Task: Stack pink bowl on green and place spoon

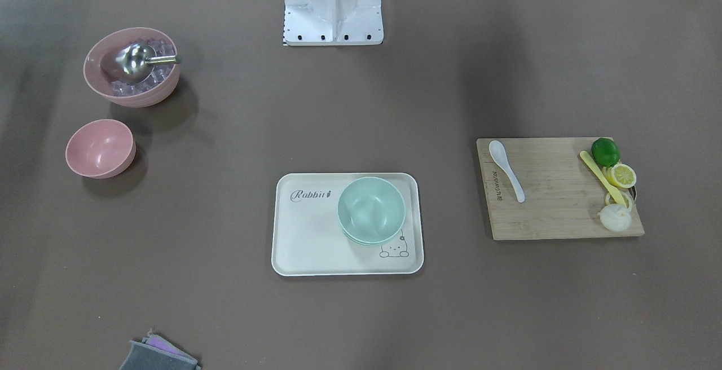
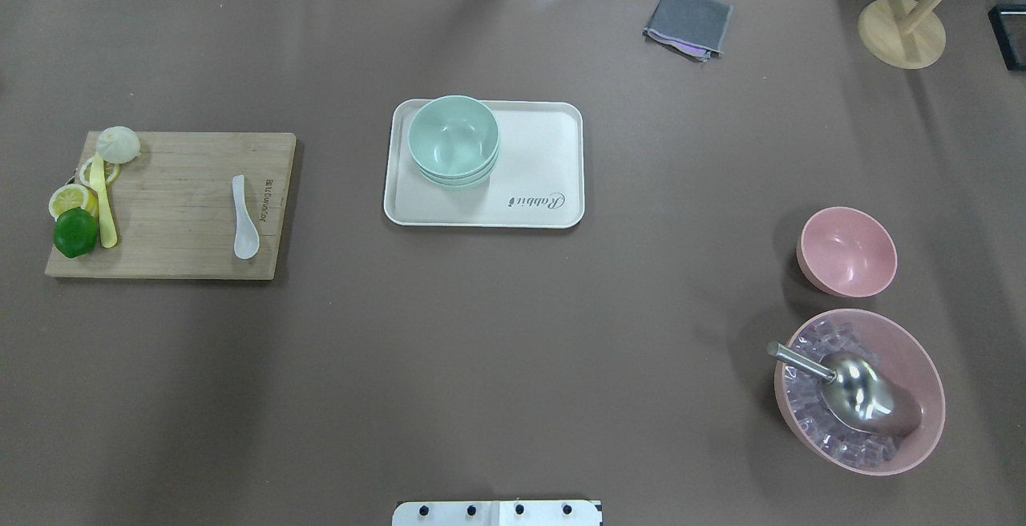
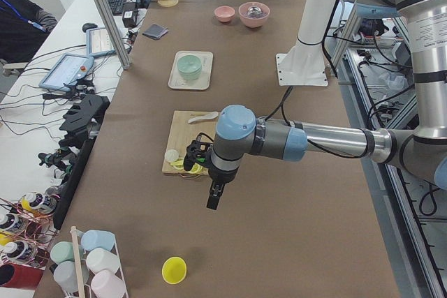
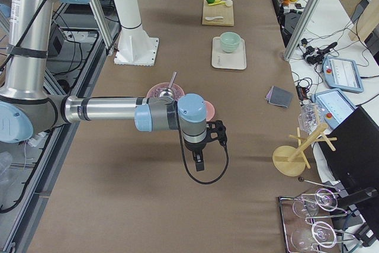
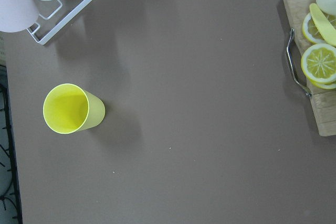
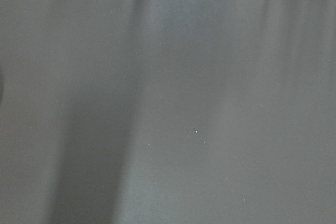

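Note:
A small empty pink bowl [image 2: 847, 251] stands on the table's right side. Stacked green bowls [image 2: 454, 139] sit at the far left of a white tray [image 2: 537, 157] in the middle. A white spoon [image 2: 244, 217] lies on a wooden cutting board [image 2: 176, 213] at the left. My left gripper [image 3: 214, 197] hangs above the table past the board's outer end; it shows only in the exterior left view, so I cannot tell its state. My right gripper [image 4: 199, 162] hangs beyond the pink bowls; it shows only in the exterior right view, state unclear.
A large pink bowl [image 2: 922, 422] holds ice cubes and a metal scoop [image 2: 850, 390]. The board also carries a yellow spoon [image 2: 103, 201], lemon slices, a lime and an onion. A grey cloth [image 2: 688, 21] and a wooden stand [image 2: 902, 29] sit far back. A yellow cup [image 5: 71, 108] stands near a cup rack.

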{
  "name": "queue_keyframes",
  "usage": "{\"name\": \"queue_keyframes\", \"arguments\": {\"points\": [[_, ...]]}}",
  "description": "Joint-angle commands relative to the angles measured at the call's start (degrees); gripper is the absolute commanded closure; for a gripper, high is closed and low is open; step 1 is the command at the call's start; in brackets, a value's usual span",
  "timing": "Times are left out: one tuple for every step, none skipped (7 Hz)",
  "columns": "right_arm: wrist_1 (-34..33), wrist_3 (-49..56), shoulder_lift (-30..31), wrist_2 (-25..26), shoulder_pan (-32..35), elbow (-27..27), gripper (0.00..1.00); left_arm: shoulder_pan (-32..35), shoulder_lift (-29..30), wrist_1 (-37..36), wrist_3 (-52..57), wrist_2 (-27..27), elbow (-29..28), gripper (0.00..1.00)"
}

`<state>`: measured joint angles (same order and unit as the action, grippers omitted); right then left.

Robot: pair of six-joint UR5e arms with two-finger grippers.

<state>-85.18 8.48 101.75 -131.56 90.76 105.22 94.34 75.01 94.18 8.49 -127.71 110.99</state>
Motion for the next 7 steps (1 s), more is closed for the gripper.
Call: {"name": "queue_keyframes", "arguments": {"points": [[2.9,-0.2,-0.1,-0.4,0.1,0.6,0.0,0.1,-0.3,0.0,0.0,0.0,1.5,0.02],[4.8,-0.3,-0.1,-4.0,0.1,0.9,0.0,0.1,-0.2,0.3,0.0,0.0,1.9,0.02],[5.9,-2.7,-0.5,-6.1,0.2,2.3,0.0,0.2,-0.1,0.6,0.0,-0.2,2.6,0.02],[6.0,-7.1,-0.8,-5.7,0.3,5.6,0.0,0.1,0.6,0.7,-0.1,-0.1,3.0,0.02],[6.0,-7.9,-1.6,-6.0,0.2,6.0,0.0,0.1,2.5,0.9,-0.4,-0.1,2.8,0.02],[6.0,-8.4,-3.6,-6.2,0.2,6.0,0.0,0.1,3.8,2.1,-0.1,-0.3,3.3,0.02],[5.8,-10.4,-4.1,-6.3,0.1,5.6,0.0,0.0,8.3,11.8,-1.3,-0.1,0.0,0.02]]}}
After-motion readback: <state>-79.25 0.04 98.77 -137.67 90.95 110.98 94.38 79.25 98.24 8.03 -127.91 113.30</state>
